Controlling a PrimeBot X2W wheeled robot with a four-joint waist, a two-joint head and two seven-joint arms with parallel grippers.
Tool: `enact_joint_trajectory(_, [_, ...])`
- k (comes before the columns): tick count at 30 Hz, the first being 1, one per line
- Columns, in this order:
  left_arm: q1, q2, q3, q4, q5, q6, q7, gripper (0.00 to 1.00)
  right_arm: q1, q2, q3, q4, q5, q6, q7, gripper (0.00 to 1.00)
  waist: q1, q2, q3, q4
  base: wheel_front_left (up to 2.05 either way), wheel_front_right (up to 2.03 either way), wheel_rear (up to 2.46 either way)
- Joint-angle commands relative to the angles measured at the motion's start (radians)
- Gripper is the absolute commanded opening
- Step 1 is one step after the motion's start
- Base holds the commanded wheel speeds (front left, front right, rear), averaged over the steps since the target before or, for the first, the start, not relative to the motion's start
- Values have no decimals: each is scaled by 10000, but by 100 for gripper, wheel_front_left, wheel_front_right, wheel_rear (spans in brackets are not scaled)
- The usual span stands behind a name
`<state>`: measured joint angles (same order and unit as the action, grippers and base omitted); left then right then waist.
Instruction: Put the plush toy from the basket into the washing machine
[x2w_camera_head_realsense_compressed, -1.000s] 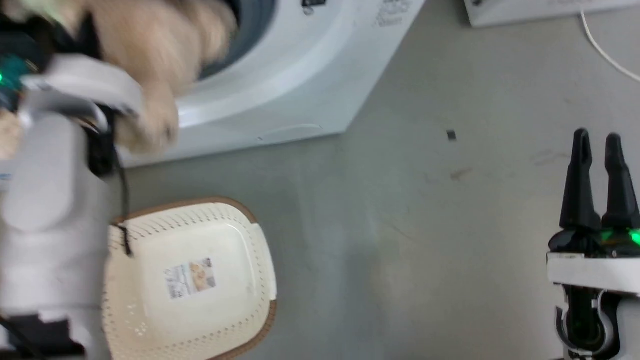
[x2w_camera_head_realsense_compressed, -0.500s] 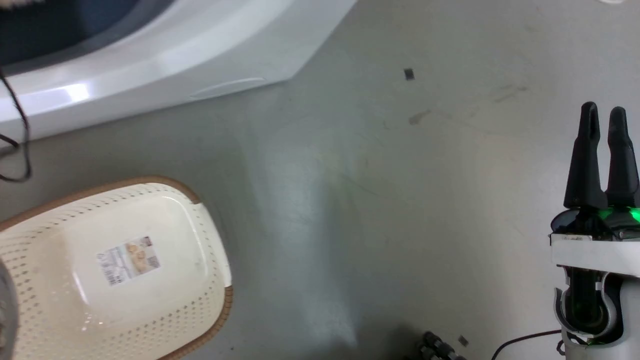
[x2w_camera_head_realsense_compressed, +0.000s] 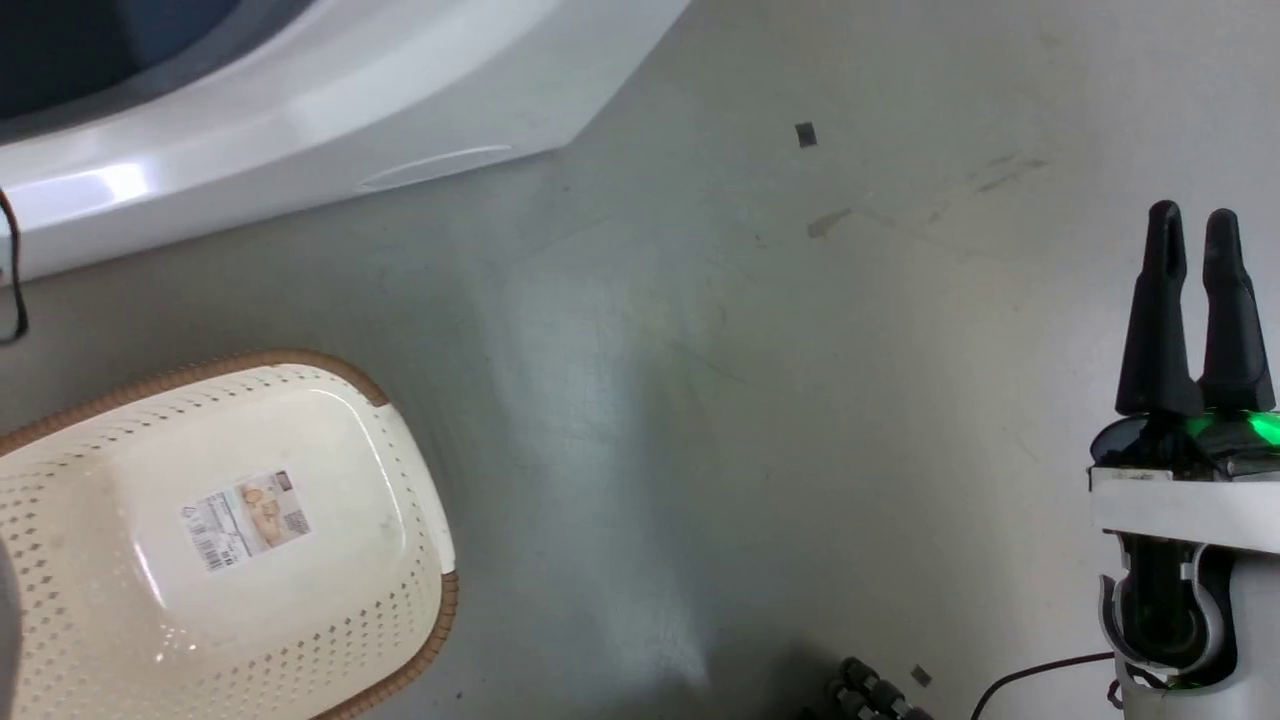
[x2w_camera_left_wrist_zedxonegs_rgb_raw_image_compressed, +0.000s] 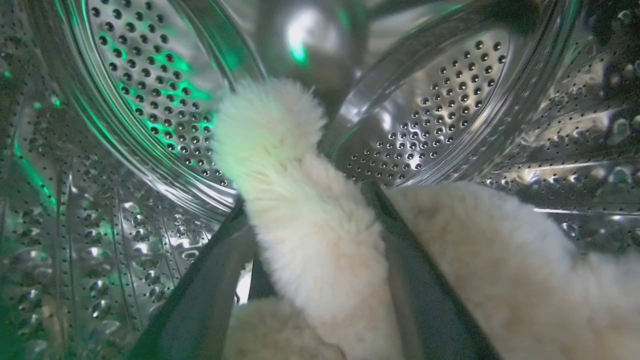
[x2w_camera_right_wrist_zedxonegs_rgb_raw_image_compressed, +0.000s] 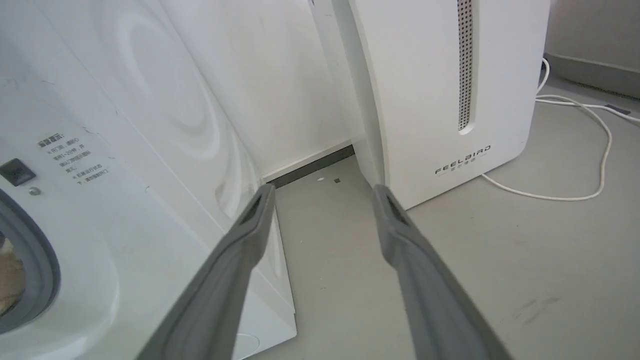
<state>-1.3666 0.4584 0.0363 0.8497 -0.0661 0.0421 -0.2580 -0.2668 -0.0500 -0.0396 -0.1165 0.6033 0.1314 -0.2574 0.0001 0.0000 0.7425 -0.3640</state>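
My left gripper (x2w_camera_left_wrist_zedxonegs_rgb_raw_image_compressed: 305, 200) is inside the washing machine's steel drum (x2w_camera_left_wrist_zedxonegs_rgb_raw_image_compressed: 150, 100), open around a shaggy limb of the cream-beige plush toy (x2w_camera_left_wrist_zedxonegs_rgb_raw_image_compressed: 300, 235); more of its fur lies to the right. The washing machine (x2w_camera_head_realsense_compressed: 300, 130) stands at the upper left of the head view, and its grey gasket (x2w_camera_right_wrist_zedxonegs_rgb_raw_image_compressed: 35, 260) appears in the right wrist view. The basket (x2w_camera_head_realsense_compressed: 410, 600) sits on the floor before it with nothing in it, label up. My right gripper (x2w_camera_head_realsense_compressed: 1190, 225) hangs at the right, open (x2w_camera_right_wrist_zedxonegs_rgb_raw_image_compressed: 322, 192) and holding nothing.
A white slanted appliance (x2w_camera_right_wrist_zedxonegs_rgb_raw_image_compressed: 440, 90) stands right of the washer, with a white cable (x2w_camera_right_wrist_zedxonegs_rgb_raw_image_compressed: 575, 195) trailing over the grey floor (x2w_camera_head_realsense_compressed: 700, 400). A dark cable (x2w_camera_head_realsense_compressed: 1040, 670) lies near my right arm's base.
A second ago my left arm held the plush toy in front of the porthole; now the toy is inside the drum. The head camera has shifted. The right gripper has moved slightly.
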Motion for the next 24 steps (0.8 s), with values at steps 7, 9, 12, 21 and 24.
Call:
enact_joint_trajectory(7, [1253,-320,162,192,-319,18,-38,100,38,-2,126,14,-472,-7,-44,100,-1,0,-798,523,0,0,0])
enact_joint_trajectory(9, [1563,-389,182,111,-343,10,-38,100,108,-2,158,37,-577,-7,-44,100,-1,0,-1059,643,0,0,0])
enact_joint_trajectory(12, [2011,-498,164,-55,-343,-42,-38,100,258,-2,207,89,-724,-7,-44,100,-1,0,-1454,828,0,0,0])
enact_joint_trajectory(21, [3415,-881,53,-740,-325,-220,-38,100,728,-2,310,286,-1095,-7,-44,100,-1,0,-2485,1243,0,0,0])
enact_joint_trajectory(24, [3969,-1093,35,-1004,-327,-210,-38,100,855,-2,322,334,-1183,-7,-44,100,-1,0,-2833,1368,0,0,0])
